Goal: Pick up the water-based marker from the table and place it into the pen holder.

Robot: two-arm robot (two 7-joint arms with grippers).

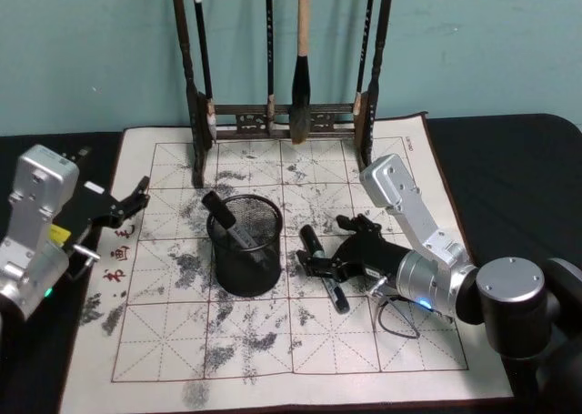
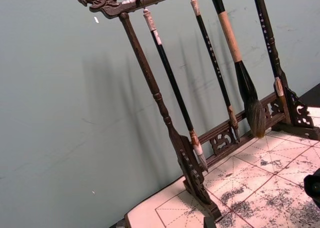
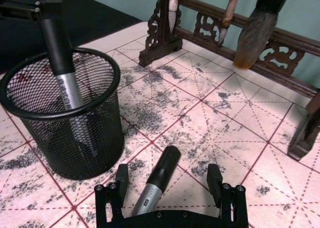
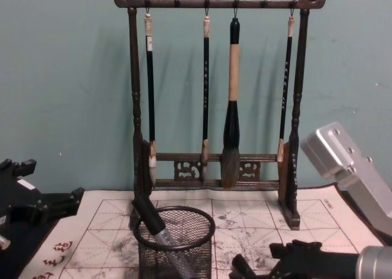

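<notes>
Writing: red characters [image 1: 116,250] run down the left margin of the mat [image 1: 400,341]; the print on the marker [image 3: 155,185] is too small to read.
Marker: lying on the mat just right of the pen holder [image 1: 247,255], in which a second marker [image 1: 223,216] leans.
Right gripper [image 3: 168,174]: low over the mat, fingers apart either side of the marker; the right wrist view shows gaps on both sides.
Left gripper [image 1: 123,209]: raised over the mat's left edge, state cannot be told.
Chest view: brush rack [image 4: 131,107] with four hanging brushes [image 4: 233,64].

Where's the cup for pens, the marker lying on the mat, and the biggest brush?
pen holder [image 1: 247,268]: head view, front mesh wall.
marker on the mat [image 3: 162,172]: right wrist view, black cap.
biggest brush [image 4: 233,86]: chest view, tan handle.
</notes>
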